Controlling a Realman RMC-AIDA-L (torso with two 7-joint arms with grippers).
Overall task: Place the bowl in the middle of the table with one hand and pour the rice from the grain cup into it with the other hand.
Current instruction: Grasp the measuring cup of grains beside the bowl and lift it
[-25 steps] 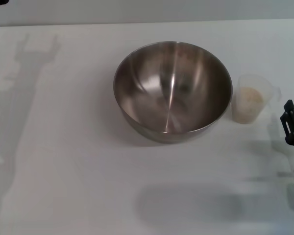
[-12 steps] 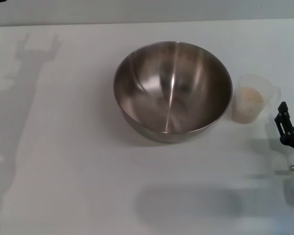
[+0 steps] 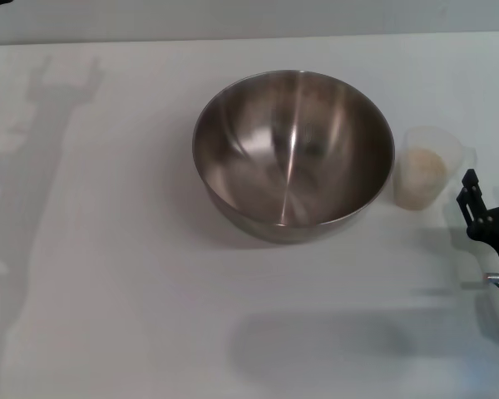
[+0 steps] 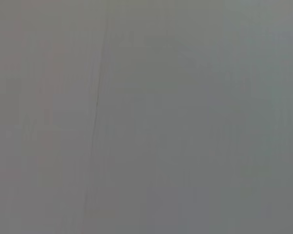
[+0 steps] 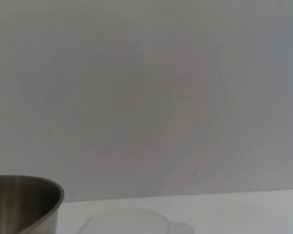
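Right hand (image 3: 488,193) hovers open just beside grain cup (image 3: 428,166).

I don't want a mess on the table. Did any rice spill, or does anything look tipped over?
Nothing stands out. The bowl sits upright on the white table, empty inside. The grain cup stands upright beside it, rice inside. No stray grains show. The right gripper hovers near the cup, fingers open.

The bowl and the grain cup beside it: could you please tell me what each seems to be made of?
The bowl looks like brushed stainless steel: grey, shiny, with streaked reflections inside. The grain cup seems to be translucent plastic, since the pale rice shows through its cloudy wall.
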